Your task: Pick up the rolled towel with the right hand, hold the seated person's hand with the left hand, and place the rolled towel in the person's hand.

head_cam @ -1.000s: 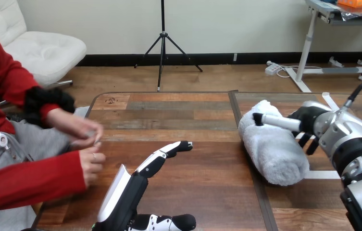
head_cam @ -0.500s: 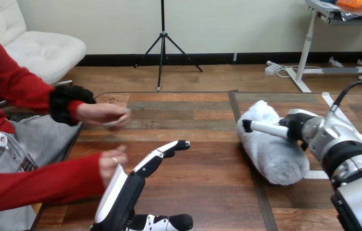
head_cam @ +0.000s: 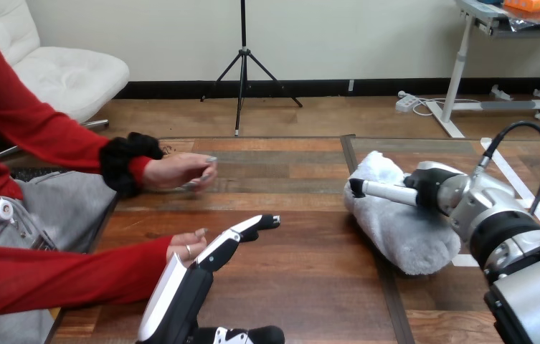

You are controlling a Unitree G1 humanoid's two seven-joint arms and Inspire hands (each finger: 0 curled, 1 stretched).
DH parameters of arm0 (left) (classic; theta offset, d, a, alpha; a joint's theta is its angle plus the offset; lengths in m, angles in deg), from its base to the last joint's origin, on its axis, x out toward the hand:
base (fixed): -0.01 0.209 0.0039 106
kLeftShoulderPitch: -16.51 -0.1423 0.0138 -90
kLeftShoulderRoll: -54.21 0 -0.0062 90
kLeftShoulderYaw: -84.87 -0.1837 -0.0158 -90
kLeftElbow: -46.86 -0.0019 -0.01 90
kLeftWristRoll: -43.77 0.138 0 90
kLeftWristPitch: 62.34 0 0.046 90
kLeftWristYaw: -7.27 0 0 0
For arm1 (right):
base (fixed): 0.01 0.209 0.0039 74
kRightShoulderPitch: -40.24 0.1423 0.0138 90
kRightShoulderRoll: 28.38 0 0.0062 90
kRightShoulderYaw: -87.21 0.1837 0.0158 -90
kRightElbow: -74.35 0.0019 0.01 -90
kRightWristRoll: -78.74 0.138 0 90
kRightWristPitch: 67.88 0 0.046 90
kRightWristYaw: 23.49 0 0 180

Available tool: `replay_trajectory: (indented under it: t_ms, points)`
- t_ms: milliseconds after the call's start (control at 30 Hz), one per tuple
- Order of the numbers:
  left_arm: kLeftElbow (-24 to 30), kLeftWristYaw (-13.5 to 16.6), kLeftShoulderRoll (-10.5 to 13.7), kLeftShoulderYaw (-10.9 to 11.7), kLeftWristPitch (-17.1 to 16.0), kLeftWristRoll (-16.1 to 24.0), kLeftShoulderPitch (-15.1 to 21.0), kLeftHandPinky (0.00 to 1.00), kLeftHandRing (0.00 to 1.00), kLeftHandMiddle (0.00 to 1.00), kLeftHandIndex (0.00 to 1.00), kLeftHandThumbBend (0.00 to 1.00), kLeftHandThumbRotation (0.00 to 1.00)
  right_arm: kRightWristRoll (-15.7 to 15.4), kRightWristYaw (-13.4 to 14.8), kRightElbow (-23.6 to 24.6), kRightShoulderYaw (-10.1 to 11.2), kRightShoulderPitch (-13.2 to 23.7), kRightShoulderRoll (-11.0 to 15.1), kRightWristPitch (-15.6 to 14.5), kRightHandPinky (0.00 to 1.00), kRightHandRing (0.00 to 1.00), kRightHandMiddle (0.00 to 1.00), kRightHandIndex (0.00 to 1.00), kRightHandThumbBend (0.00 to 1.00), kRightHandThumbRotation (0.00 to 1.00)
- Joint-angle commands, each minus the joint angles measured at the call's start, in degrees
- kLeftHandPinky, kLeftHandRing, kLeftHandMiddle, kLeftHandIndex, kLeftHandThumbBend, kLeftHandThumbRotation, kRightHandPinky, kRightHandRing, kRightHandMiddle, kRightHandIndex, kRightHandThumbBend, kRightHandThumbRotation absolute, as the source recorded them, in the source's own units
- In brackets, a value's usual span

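Observation:
A fluffy pale grey rolled towel [head_cam: 396, 222] lies at an angle on the right part of the wooden table [head_cam: 288, 172]. My right hand [head_cam: 432, 192] grips it from the right, with the thumb across its top and the fingers hidden behind it. At the lower left my left hand [head_cam: 188, 287] is open, fingers straight and pointing up and to the right. The person's hand at the lower left [head_cam: 184, 246] lies right beside those fingers, apart from them or just touching. Farther back, the person's other hand [head_cam: 177, 172] hovers over the table, its fingers loosely curled.
A seam [head_cam: 347, 161] splits the tabletop into a left and a right panel. White tape strips [head_cam: 500, 161] lie on the right panel behind my right arm. The person's red sleeves reach in over the table's left edge [head_cam: 120, 197].
My right hand has carried the towel a little to the left. Both of the person's hands have moved right, the near one ending beside my left hand, which has barely moved.

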State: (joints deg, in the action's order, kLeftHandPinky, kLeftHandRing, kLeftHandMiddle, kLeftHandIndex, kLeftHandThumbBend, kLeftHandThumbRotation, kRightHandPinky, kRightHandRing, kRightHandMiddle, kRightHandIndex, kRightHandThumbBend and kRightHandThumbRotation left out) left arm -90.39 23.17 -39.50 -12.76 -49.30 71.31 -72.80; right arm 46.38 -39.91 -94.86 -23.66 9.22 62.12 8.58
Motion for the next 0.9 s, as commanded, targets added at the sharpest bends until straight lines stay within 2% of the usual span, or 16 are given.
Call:
replay_trajectory:
  t_ms: [0,167,267,333,367,433,467,500,533,600,667,767,833,867]
  points:
    - [2.35,0.3,0.02,1.34,-1.31,-0.69,1.45,0.81,0.85,0.83,0.82,1.0,0.78,-1.83,-0.23,0.15,-2.37,0.24,-3.26,0.37,1.0,1.0,1.0,1.0,0.88,1.0]
    - [2.44,0.74,-0.2,1.6,-1.25,0.01,1.24,0.81,0.85,0.83,0.82,1.0,0.78,-4.45,-2.02,-0.04,-5.09,0.08,-4.09,1.33,1.0,1.0,1.0,1.0,0.89,1.0]
    - [2.35,0.61,-0.25,1.48,-1.33,-0.21,1.26,0.81,0.85,0.84,0.82,1.0,0.77,-5.49,-2.06,-0.11,-6.09,0.0,-4.67,1.26,0.98,1.0,1.0,1.0,0.91,1.0]
    - [2.3,0.52,-0.24,1.42,-1.4,-0.37,1.25,0.81,0.85,0.84,0.82,1.0,0.77,-5.87,-1.73,-0.1,-6.43,0.01,-5.02,1.0,0.93,0.99,1.0,1.0,0.92,0.98]
    - [2.25,0.44,-0.26,1.34,-1.46,-0.54,1.27,0.81,0.85,0.84,0.82,0.99,0.77,-5.99,-0.6,-0.03,-6.5,-0.03,-5.41,0.34,0.91,0.99,1.0,1.0,0.92,0.98]
    - [2.22,0.34,-0.27,1.27,-1.55,-0.73,1.26,0.82,0.85,0.84,0.82,0.99,0.76,-6.03,0.73,0.06,-6.55,-0.09,-5.84,-0.45,0.79,0.93,0.98,1.0,0.94,0.91]
    - [2.29,0.25,-0.31,1.2,-1.46,-0.91,1.26,0.82,0.85,0.84,0.82,0.99,0.76,-5.11,2.24,0.15,-5.56,-0.17,-6.24,-1.59,0.74,0.91,0.97,1.0,0.94,0.88]
    - [2.37,0.17,-0.33,1.16,-1.41,-1.04,1.24,0.82,0.85,0.84,0.82,0.99,0.76,-4.42,3.19,0.21,-4.8,-0.22,-6.5,-2.35,0.66,0.85,0.95,1.0,0.95,0.82]
    - [2.42,0.11,-0.32,1.14,-1.39,-1.15,1.21,0.82,0.85,0.84,0.82,1.0,0.76,-3.95,3.86,0.25,-4.3,-0.25,-6.69,-2.88,0.52,0.74,0.91,1.0,0.96,0.73]
    - [2.75,-0.01,-0.28,1.11,-1.2,-1.25,1.09,0.82,0.85,0.83,0.82,1.0,0.76,-2.1,5.75,0.49,-2.4,-0.33,-7.17,-3.98,0.42,0.65,0.87,1.0,0.96,0.62]
    - [3.0,-0.13,-0.26,1.1,-1.05,-1.36,0.96,0.82,0.85,0.83,0.82,1.0,0.75,-1.2,7.08,0.66,-1.74,-0.41,-7.49,-4.51,0.35,0.57,0.83,1.0,0.96,0.52]
    - [3.24,-0.3,-0.23,1.1,-0.88,-1.5,0.84,0.82,0.85,0.83,0.82,1.0,0.75,-0.81,8.76,0.83,-1.56,-0.68,-7.84,-4.76,0.3,0.51,0.78,0.99,0.93,0.35]
    - [3.36,-0.42,-0.19,1.13,-0.83,-1.58,0.81,0.81,0.85,0.83,0.82,1.0,0.75,-0.53,9.7,0.9,-1.41,-0.89,-7.98,-4.81,0.25,0.43,0.67,0.98,0.91,0.21]
    - [3.39,-0.53,-0.18,1.09,-0.83,-1.72,0.8,0.81,0.85,0.83,0.82,1.0,0.75,-0.2,10.41,0.98,-1.14,-1.23,-7.97,-4.45,0.24,0.41,0.65,0.97,0.91,0.18]
